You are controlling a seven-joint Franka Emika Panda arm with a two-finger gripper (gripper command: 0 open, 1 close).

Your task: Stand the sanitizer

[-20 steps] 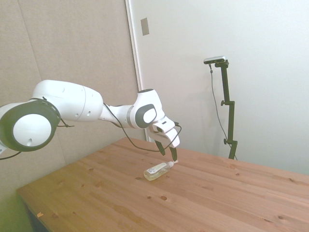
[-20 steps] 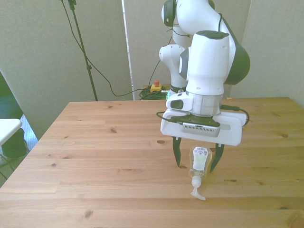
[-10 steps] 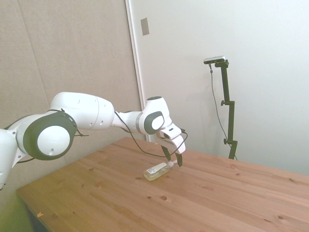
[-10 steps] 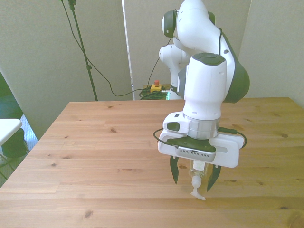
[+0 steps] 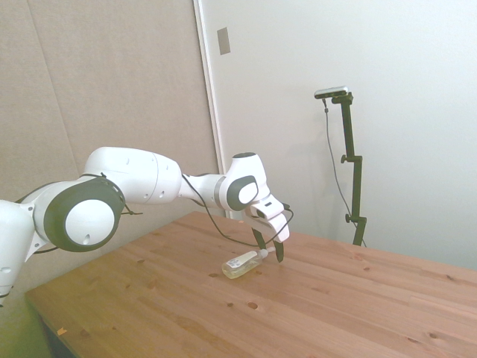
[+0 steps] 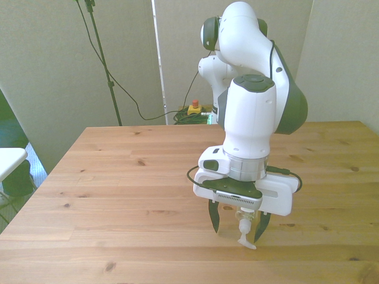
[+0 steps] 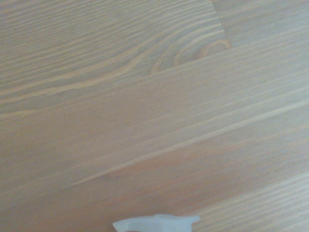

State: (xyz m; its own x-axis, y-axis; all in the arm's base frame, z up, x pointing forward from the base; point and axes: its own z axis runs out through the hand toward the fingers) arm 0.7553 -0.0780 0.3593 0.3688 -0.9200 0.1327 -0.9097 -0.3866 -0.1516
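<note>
The sanitizer (image 5: 240,265) lies on its side on the wooden table (image 5: 313,313), a small clear bottle of pale yellowish liquid with a white label. Its white pump top (image 6: 244,233) points toward the table's near edge in the front view. My gripper (image 6: 236,228) is open and low over the table, one dark finger on each side of the pump neck, apart from it. The gripper (image 5: 268,248) hides most of the bottle's body in the front view. In the wrist view only the tip of the pump top (image 7: 157,223) shows against bare wood.
A red-and-yellow button box (image 6: 193,109) and cables lie behind the table. A white surface (image 6: 9,158) shows at the front view's left edge.
The gripper has moved down and along the bottle toward its pump end, from over the body to astride the neck. The bottle has not moved.
</note>
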